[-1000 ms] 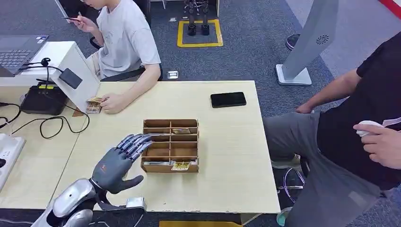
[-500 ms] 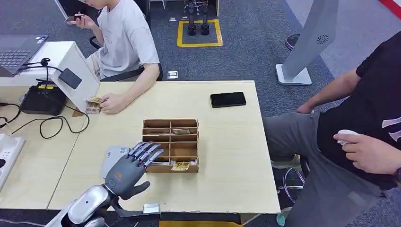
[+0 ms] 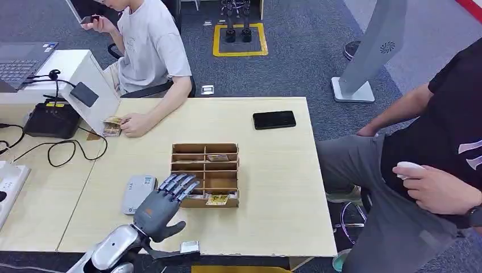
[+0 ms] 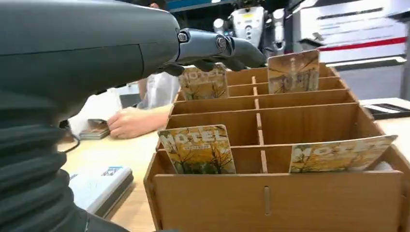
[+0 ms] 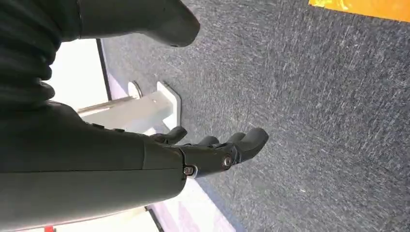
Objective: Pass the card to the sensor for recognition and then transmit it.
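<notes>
Pale wood desk (image 3: pixel 273 187) on grey carpet is your workspace, and the card box (image 3: pixel 206 174) makes the best landmark: a wooden rack of compartments with cards standing in it. Your left hand (image 3: pixel 161 203) hovers at the box's near-left corner with fingers (image 3: pixel 181 183) spread, reaching over the rim and holding nothing; from the left wrist view the fingertips sit above the back rows while one card (image 4: pixel 197 150) stands in the near-left compartment and another (image 4: pixel 338 153) leans in the near-right one. Your right hand (image 5: pixel 203 152) hangs off the desk over the carpet, fingers loosely apart, empty. Left of the box lies a grey reader (image 3: pixel 138 193), likely the sensor. Beyond the box to the right rests a phone (image 3: pixel 274 119); beyond it to the left a person's hand (image 3: pixel 133 124) rests by a card stack (image 3: pixel 112 126). I judge the pick has not begun. Watch for this: the fingers are aimed past the near card, so closing now may grab the divider or two cards at once, or tip the light box. A thin upright card can also slip from the pinch, and swinging towards the reader could clip the box's left wall.
</notes>
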